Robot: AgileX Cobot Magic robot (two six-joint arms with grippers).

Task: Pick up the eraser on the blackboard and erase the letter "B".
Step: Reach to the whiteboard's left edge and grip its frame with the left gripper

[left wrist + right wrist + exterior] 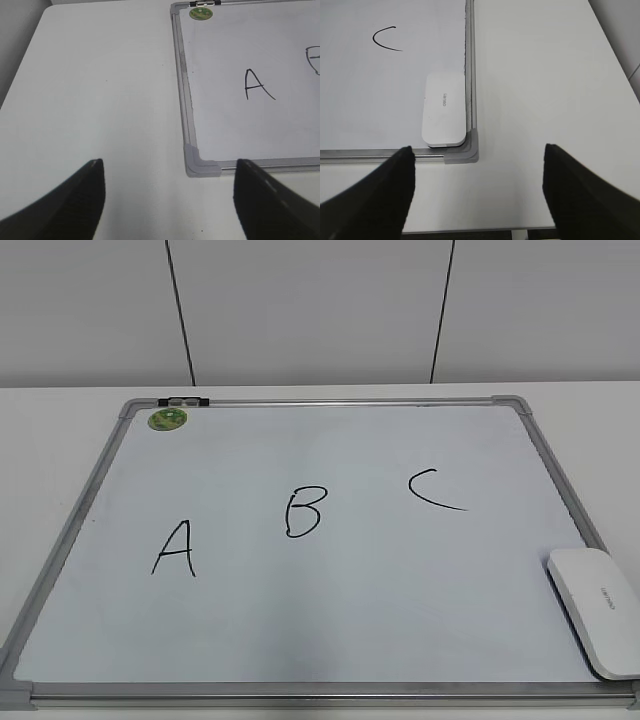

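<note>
the blackboard (pixel 330 640) lies flat on the white table (pixel 100 90), three black letters across it: an "a" (pixel 174 549), the letter "b" (pixel 303 512) in the middle, and a "c" (pixel 435 490). a round green magnet (pixel 168 419) sits up in the board's far corner, next to a small metal clip (pixel 184 400) on the frame.

over to the right end effector (pixel 477 195): its two dark fingers are spread wide, released, nothing between them. it hovers over bare table just off the board's near corner. the eraser (pixel 444 109) lies ahead of it and slightly toward its left finger, tucked into that corner of the board, its long side right against the frame. the "c" is farther ahead and more to the left.

the left end effector (pixel 170 200) is also spread apart and holding nothing, hanging above the table by the board's other near corner. the "a" is ahead and off toward its right finger, with the edge of the "b" just showing at the right border of its wrist view. the magnet is far ahead.
</note>
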